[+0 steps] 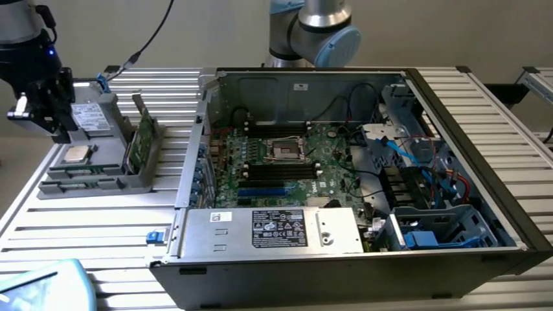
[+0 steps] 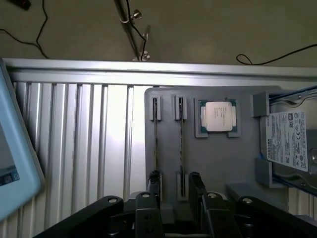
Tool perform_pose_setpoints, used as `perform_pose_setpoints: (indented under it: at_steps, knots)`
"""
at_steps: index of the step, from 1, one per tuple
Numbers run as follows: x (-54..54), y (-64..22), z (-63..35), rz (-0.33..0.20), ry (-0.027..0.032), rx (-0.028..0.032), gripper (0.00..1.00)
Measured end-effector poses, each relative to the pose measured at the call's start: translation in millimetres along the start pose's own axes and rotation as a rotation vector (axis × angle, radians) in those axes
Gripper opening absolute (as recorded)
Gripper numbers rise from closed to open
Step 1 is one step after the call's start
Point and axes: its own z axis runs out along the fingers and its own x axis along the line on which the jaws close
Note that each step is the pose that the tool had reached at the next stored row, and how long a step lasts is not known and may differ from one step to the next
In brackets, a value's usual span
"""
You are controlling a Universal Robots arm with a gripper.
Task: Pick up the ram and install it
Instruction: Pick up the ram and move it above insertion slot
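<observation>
Ram (image 2: 181, 144) shows you only its thin edge; chips and label hidden. Hard drive (image 2: 290, 141) at the grey tray's (image 2: 242, 158) end is cut by the frame. In the exterior view, the power supply (image 1: 272, 230) covers the motherboard's (image 1: 333, 146) near edge.

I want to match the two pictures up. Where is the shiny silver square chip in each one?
Exterior view: the shiny silver square chip lies in the grey plastic tray at that view's left.
Wrist view: it sits in a square pocket of the same tray.
Shared landmark: the white-labelled hard drive next to it.
</observation>
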Motion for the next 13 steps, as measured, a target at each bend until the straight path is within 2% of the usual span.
perform_pose_setpoints:
  at_steps: [5, 13]
  knots:
    - [0.1, -0.7, 9.0, 0.023, -0.0025, -0.0002, 0.37]
    - [0.4, -0.5, 23.6, 0.023, -0.0026, -0.0002, 0.37]
